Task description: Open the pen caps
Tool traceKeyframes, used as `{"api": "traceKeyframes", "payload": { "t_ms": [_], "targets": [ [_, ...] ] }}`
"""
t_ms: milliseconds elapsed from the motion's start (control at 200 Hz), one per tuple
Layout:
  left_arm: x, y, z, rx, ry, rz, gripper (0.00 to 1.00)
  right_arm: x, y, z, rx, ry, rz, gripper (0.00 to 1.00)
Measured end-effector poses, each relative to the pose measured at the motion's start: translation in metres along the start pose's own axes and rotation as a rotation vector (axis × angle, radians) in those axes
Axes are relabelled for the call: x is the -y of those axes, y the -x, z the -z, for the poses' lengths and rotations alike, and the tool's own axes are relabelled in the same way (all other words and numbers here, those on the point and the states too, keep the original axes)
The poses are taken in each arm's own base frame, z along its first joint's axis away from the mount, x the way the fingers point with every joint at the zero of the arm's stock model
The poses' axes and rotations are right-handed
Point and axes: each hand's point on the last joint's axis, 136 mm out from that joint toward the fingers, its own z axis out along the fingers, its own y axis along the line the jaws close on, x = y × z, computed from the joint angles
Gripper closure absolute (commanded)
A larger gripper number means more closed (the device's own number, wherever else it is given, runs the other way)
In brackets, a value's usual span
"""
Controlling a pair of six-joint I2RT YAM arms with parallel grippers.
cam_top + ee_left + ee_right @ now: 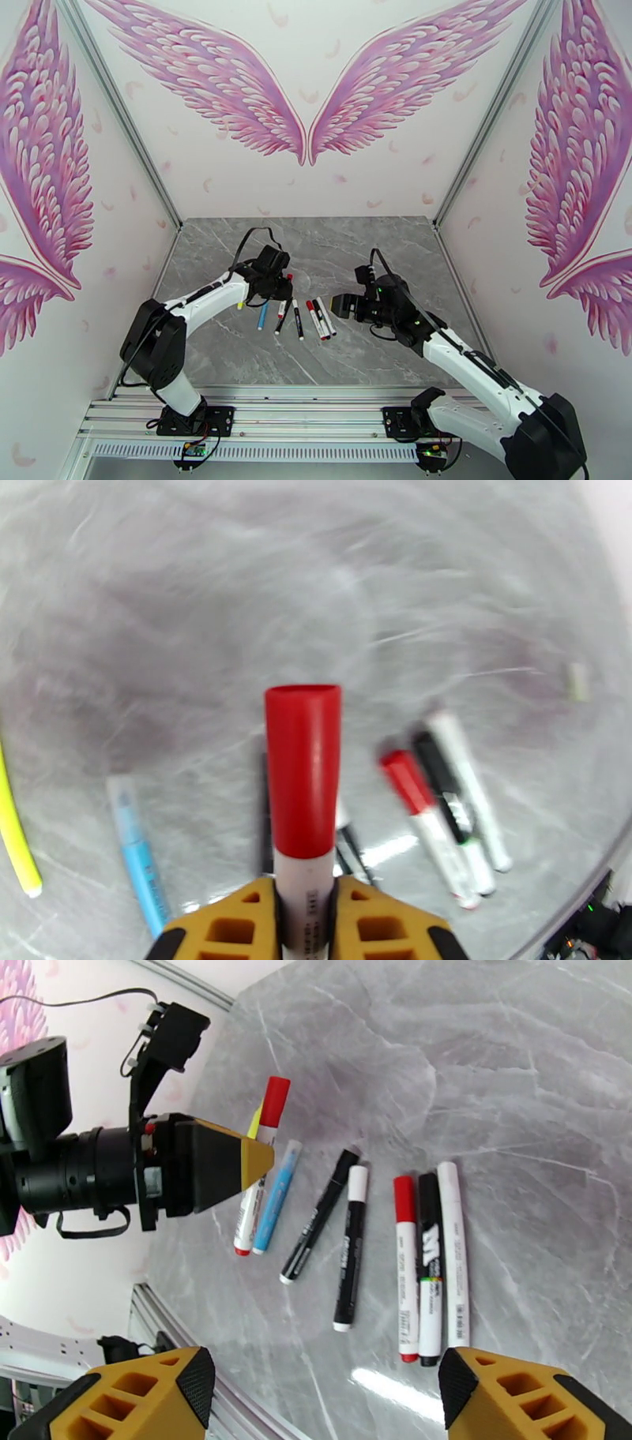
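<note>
Grey table (379, 260), red-capped pen (302, 788) in left tool (304, 910)

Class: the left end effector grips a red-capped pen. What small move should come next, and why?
Probably bring the right end effector to the red cap and close on it. The left end effector clamps the pen by its white barrel, the cap sticks out free, and the right one is open and empty.

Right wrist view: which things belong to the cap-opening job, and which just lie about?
Job: red-capped pen, gripped by left end effector; blue pen; yellow pen; five more pens on grey marble table.
Just background: black cable; aluminium rail.
</note>
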Motion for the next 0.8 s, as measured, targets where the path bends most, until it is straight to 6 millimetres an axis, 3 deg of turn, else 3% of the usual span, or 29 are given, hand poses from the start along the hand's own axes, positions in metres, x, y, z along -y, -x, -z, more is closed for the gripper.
{"api": "traceKeyframes", "payload": {
  "t_ms": [190,365,800],
  "targets": [
    [0.030,-0.009,0.007,0.012,-0.204,-0.075,0.87,-0.020,0.022,-0.007,0.027,0.067,-0.050,0.35],
    [0.057,-0.010,0.016,0.032,-0.358,-0.131,0.88,-0.026,0.034,-0.022,0.025,0.089,-0.072,0.38],
    [0.099,-0.017,0.031,0.033,-0.529,-0.222,0.89,-0.040,0.031,-0.050,-0.021,0.107,-0.073,0.43]
  ]
}}
